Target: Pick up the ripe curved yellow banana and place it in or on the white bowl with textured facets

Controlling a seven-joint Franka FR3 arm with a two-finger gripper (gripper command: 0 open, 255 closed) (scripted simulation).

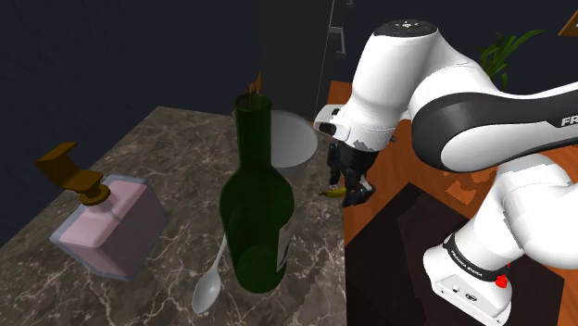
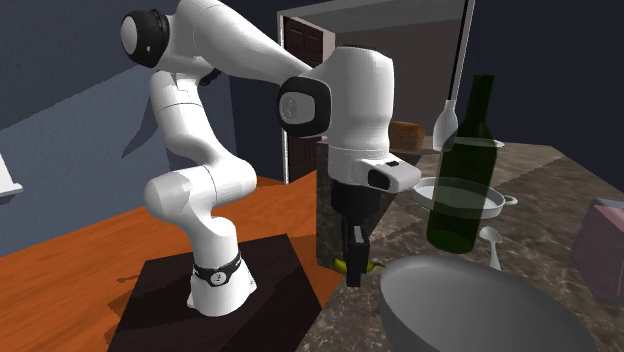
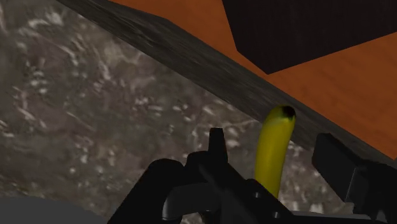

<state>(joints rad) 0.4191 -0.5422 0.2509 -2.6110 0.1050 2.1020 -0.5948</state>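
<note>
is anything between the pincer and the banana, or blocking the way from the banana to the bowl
Nothing visible. The banana lies between the open pincer fingers at the counter edge. The white bowl sits close by with bare counter between, and the green bottle stands off to one side.

Curved yellow banana (image 3: 273,149) flat at marble counter (image 1: 176,139) edge, near grey-white bowl (image 1: 295,139).

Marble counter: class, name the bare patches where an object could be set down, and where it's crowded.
Free: between soap dispenser and bottle; the far stretch behind the dispenser, beside the bowl. Crowded: bottle, spoon and bowl cluster; banana under the hand at the edge.
</note>
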